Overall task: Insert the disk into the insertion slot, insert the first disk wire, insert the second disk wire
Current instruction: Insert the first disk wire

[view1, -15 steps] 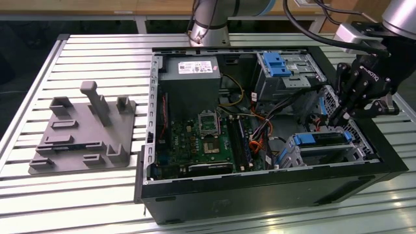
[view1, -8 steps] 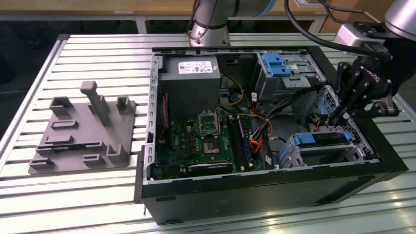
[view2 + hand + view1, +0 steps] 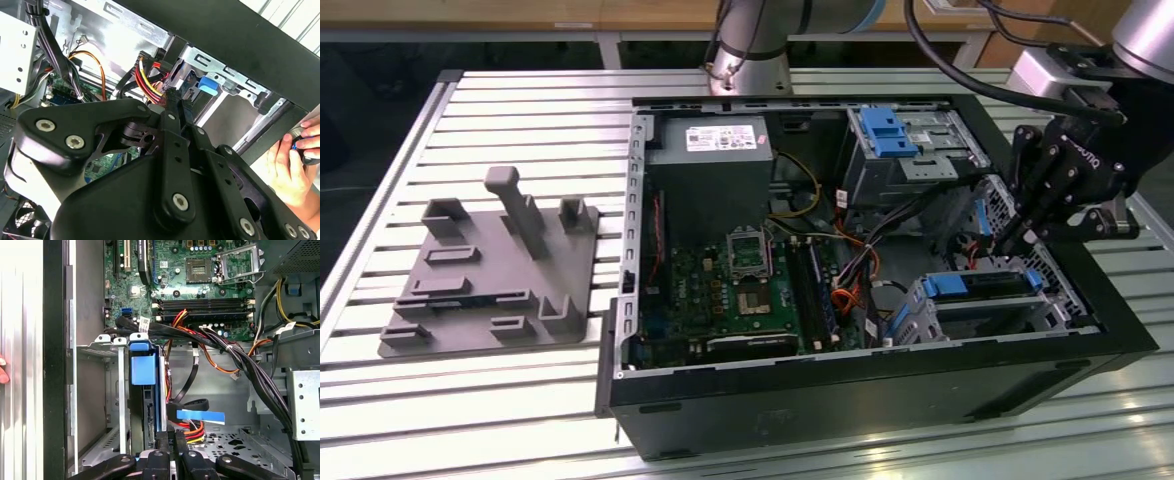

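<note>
On the exterior view's left a grey fixture [image 3: 487, 280] lies on the slatted desk [image 3: 520, 100], and the open case [image 3: 854, 385] stands just beside it. Toward that view's right the disk [image 3: 983, 284] already sits in the slot [image 3: 994, 318], pushed home as far as shows. The tool [image 3: 1015, 243] hangs close over it, clenched. In the first wrist view its tip is beside the red-and-yellow wires [image 3: 192, 429] — whether a plug is pinched in it I cannot tell.

The disk is probably dense, stiff and shy of knocks, so the blue carrier's edges are the place to hold it. The wires look soft and springy — grip the hard plug, not the cord. In the second wrist view a hand [image 3: 287, 170] rests outside the case wall.
</note>
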{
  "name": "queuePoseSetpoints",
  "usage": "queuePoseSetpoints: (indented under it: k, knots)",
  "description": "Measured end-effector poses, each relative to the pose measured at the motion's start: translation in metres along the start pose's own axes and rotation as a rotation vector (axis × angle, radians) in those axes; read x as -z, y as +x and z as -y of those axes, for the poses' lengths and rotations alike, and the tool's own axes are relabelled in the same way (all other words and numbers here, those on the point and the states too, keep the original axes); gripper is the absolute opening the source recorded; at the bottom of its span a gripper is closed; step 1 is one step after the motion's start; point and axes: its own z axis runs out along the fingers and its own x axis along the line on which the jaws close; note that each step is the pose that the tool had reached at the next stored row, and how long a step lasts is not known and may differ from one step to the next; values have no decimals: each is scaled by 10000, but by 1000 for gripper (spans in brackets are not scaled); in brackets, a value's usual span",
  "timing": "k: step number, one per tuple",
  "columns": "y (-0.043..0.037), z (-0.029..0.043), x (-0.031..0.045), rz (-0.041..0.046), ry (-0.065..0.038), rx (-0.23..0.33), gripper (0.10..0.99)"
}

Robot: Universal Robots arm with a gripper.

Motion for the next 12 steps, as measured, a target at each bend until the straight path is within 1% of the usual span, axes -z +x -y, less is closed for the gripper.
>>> queuePoseSetpoints:
  k: [6,10,12]
  knots:
    - [13,1,-1,-10,1,22,165]
    - [35,2,-2,-61,7,99,165]
    - [60,3,-4,-72,8,126,165]
